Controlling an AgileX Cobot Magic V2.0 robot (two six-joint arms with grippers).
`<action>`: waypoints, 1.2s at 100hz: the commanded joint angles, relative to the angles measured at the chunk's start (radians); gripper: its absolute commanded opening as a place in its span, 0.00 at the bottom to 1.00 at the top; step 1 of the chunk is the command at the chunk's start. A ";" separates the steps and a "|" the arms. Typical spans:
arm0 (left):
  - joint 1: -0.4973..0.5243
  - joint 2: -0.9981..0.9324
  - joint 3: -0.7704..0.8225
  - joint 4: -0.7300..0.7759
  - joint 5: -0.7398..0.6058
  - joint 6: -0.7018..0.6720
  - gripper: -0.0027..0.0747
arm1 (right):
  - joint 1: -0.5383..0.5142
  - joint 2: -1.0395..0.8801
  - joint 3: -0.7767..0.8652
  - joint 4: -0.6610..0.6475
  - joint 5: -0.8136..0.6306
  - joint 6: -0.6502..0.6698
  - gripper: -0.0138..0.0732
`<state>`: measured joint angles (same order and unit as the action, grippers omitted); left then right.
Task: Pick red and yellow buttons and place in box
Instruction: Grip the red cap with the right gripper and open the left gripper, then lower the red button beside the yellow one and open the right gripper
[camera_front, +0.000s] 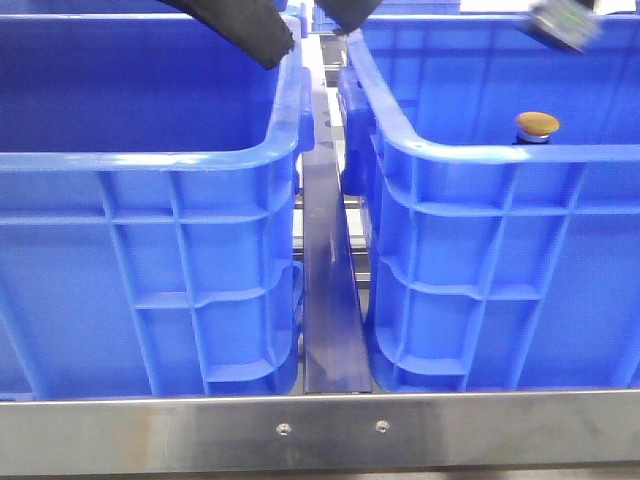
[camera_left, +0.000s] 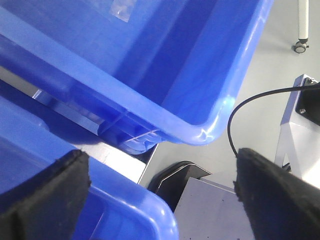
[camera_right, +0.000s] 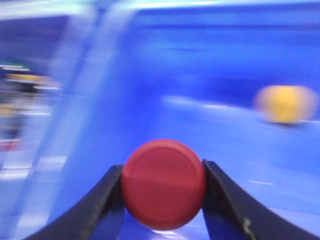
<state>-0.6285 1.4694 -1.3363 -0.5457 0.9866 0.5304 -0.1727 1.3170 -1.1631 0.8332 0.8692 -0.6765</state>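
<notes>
My right gripper is shut on the dark red button, its round cap facing the camera between the two fingers, above a blue crate's floor. That view is motion-blurred. The yellow button stands inside the right blue crate and shows as a blur in the right wrist view. My left gripper is open and empty, high over the gap between the two crates. Its black fingers show at the top of the front view. The red button's cap is not seen in the front view.
The left blue crate stands beside the right one, with a metal rail in the gap between them. A steel frame bar runs along the front edge. The blurred grey underside of the red button shows at the top right.
</notes>
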 joint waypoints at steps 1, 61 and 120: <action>-0.005 -0.035 -0.034 -0.038 -0.026 -0.001 0.77 | -0.007 -0.038 0.002 -0.052 -0.110 -0.017 0.31; -0.005 -0.035 -0.034 -0.042 -0.030 -0.001 0.77 | -0.006 0.091 0.166 -0.143 -0.795 -0.017 0.31; -0.005 -0.035 -0.034 -0.042 -0.036 -0.001 0.77 | 0.034 0.344 0.024 -0.112 -0.835 -0.017 0.31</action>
<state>-0.6285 1.4694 -1.3379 -0.5457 0.9866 0.5321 -0.1401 1.6748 -1.0933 0.7109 0.0904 -0.6801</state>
